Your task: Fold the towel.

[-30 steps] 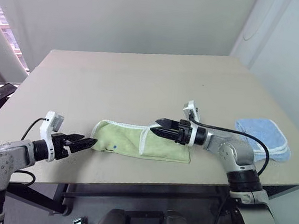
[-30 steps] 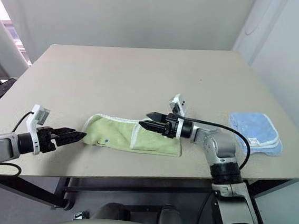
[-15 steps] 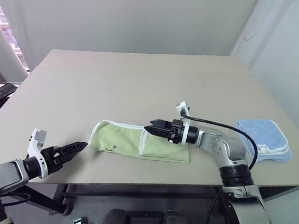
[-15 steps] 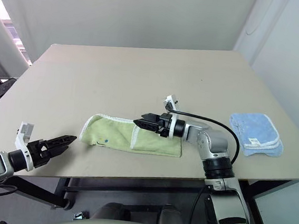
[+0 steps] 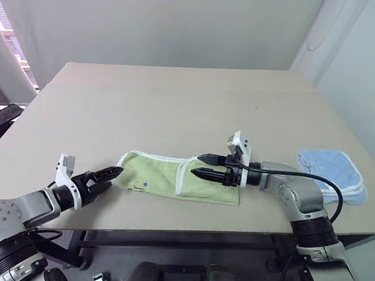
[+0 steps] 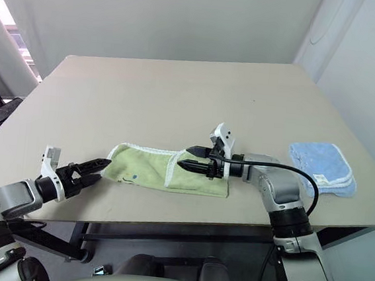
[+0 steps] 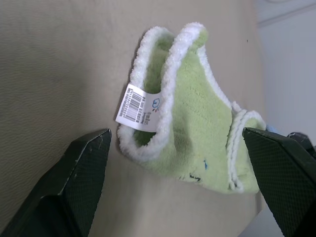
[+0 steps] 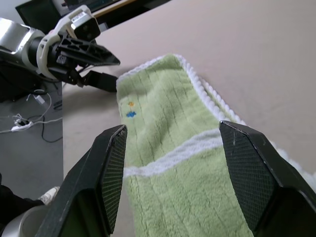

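Folding is partly done: head views show the towel [image 5: 177, 177] as a long narrow strip near the front edge of the tabletop [image 5: 177, 106], with a white-edged flap already lying across its right half. Left tool [image 5: 107, 176] sits just off the strip's left end, fingers spread, holding nothing. Right tool [image 5: 205, 167] hovers over the flap seam, pointing left, fingers apart and empty. A blue cloth [image 5: 334, 171] lies well apart on the right; leave it alone.

Left wrist view: the towel's near end is a doubled, rounded loop of white edging with a barcode tag [image 7: 138, 107] hanging at it. Both fingers [image 7: 74, 182] stand wide either side of that end, no contact yet. My take: catch both layers of edging together, not just the tag or the top layer, or the fold will open on the lift.

Right wrist view: fingers [image 8: 111, 163] straddle the strip's width above the flap seam, with small embroidered marks [image 8: 131, 109] further along and the left tool beyond. Best use, I'd say, is pinning the strip at the seam so the left end folds over squarely without dragging it.
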